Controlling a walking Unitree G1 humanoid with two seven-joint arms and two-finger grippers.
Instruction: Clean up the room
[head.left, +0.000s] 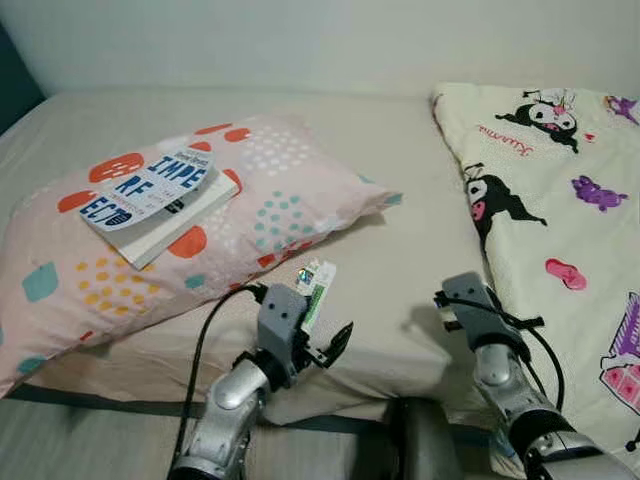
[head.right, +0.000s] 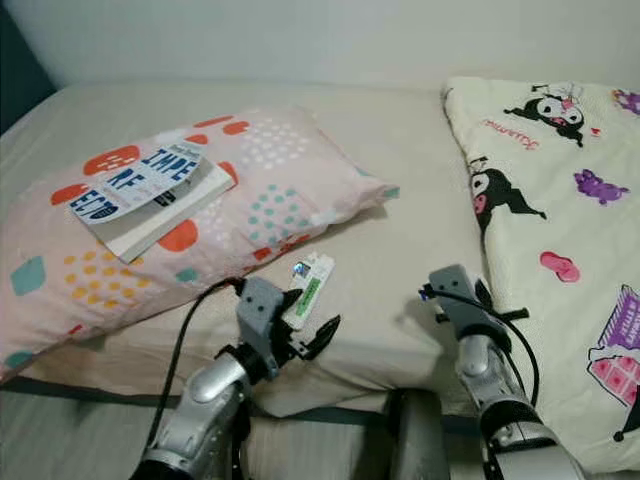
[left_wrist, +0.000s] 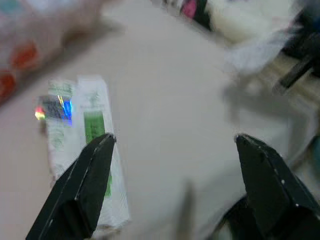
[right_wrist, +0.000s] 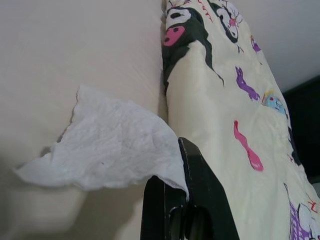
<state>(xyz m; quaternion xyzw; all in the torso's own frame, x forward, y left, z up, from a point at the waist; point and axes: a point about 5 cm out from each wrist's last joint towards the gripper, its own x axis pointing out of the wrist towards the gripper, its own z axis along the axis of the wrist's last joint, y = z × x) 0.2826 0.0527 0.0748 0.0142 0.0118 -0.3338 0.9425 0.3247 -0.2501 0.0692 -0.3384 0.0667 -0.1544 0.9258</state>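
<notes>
White-and-green wrapper (head.left: 314, 288), lower centre of the frame, lies on the bed (head.left: 400, 260) beside the wide-open left gripper (left_wrist: 172, 150), not yet grasped; right gripper (right_wrist: 185, 200) already clamps a white tissue (right_wrist: 107, 145); book (head.left: 150, 200) remains on pillow (head.left: 270, 190).

arms: silver, jointed | wrists: grey housings | cables: black, looped | left end effector (left_wrist: 172, 142): two black tapered fingers

It was a bedroom in a home: a bed (head.left: 400, 280) with a beige sheet, a patterned pillow (head.left: 200, 230) and a cartoon-print quilt (head.left: 560, 200) lay beyond the jaws.
</notes>
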